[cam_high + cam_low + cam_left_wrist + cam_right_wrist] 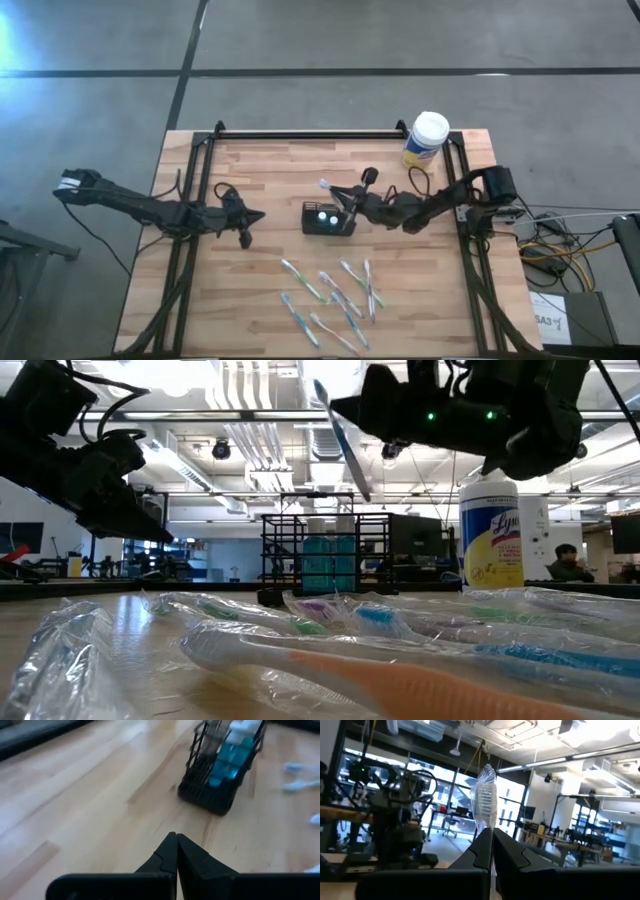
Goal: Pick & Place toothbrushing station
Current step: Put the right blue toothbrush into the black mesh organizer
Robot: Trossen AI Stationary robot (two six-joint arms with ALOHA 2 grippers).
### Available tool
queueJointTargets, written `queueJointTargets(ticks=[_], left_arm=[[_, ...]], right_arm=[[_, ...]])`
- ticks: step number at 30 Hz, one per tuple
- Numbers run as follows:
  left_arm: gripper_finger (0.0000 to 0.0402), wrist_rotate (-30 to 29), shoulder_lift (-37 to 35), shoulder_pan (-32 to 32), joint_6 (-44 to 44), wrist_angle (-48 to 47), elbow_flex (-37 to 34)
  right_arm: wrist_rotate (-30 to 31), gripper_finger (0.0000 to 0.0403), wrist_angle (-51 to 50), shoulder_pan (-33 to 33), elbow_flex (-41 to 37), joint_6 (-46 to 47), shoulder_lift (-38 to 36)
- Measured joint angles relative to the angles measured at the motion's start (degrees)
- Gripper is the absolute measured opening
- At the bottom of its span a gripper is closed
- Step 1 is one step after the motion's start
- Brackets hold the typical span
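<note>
Wooden worktop (pixel 260 300) under workshop lighting. Right claw (pixel 347 192) is clamped on a wrapped toothbrush (pixel 485 795), bristle end raised, poised just above the toothbrushing station (pixel 328 218); judged ready to drop it in handle-first. The station, a black mesh basket, sits at worktop centre and already holds blue-bodied items with white tops. Left claw (pixel 246 225), jaws together and empty, waits at its nine o'clock. Loose wrapped toothbrushes (pixel 330 295) lie at six o'clock; a yellow canister (pixel 426 138) at one o'clock.

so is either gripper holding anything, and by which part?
Right gripper is shut on a wrapped toothbrush, gripped along the handle with the bristle head sticking out, above the wire-mesh basket. Left gripper is shut on nothing.
</note>
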Motion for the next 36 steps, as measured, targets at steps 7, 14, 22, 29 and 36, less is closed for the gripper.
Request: queueJointTargets(ticks=[7, 14, 22, 29, 36], left_arm=[[0.0020, 6.8, 0.2, 0.0, 7.8, 19.1, 1.8], [0.0106, 8.7, 4.9, 0.0, 15.8, 18.7, 12.7], [0.0229, 8.8, 19.8, 0.1, 25.1, 19.6, 26.4], [0.0267, 9.7, 30.2, 1.1, 26.5, 20.4, 35.8], [0.0264, 13.1, 32.5, 1.5, 25.9, 20.4, 38.4]], right_arm=[[-4.8, 0.0008, 0.0, 1.2, 1.4, 1.5, -0.4], [-11.9, 0.0008, -1.2, 1.5, 4.4, 5.1, -0.4], [-14.3, 0.0008, -5.7, 2.2, 8.0, 4.9, -0.4], [-14.8, 0.0008, -6.2, 2.5, 8.6, 4.7, -0.4], [-15.0, 0.0008, -6.7, 2.7, 8.4, 4.5, -0.8]])
